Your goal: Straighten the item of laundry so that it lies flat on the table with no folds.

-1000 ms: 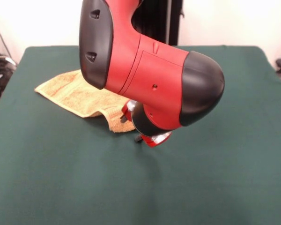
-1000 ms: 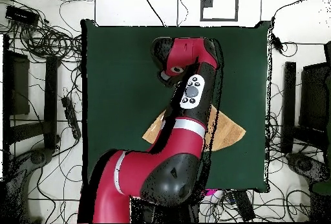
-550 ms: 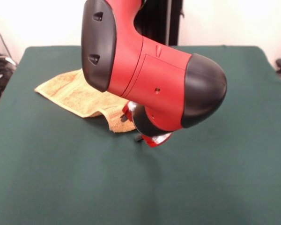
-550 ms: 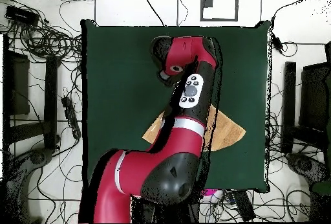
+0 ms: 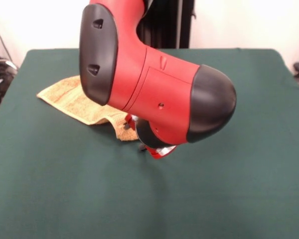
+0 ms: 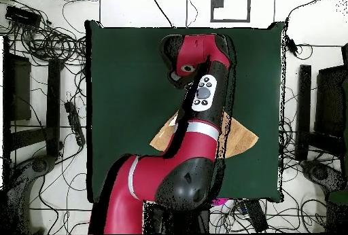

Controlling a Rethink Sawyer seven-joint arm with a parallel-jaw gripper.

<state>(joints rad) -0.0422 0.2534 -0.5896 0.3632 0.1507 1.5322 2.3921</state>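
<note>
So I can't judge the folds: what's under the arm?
The towel on the green table; its middle and the gripper are largely covered.

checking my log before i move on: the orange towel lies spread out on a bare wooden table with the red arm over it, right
Not quite. The table is covered in dark green cloth, not bare wood, as the front view shows plainly. The rest holds: the orange towel lies on it, and the red arm reaches over it, hiding part of the towel in both views.
</note>
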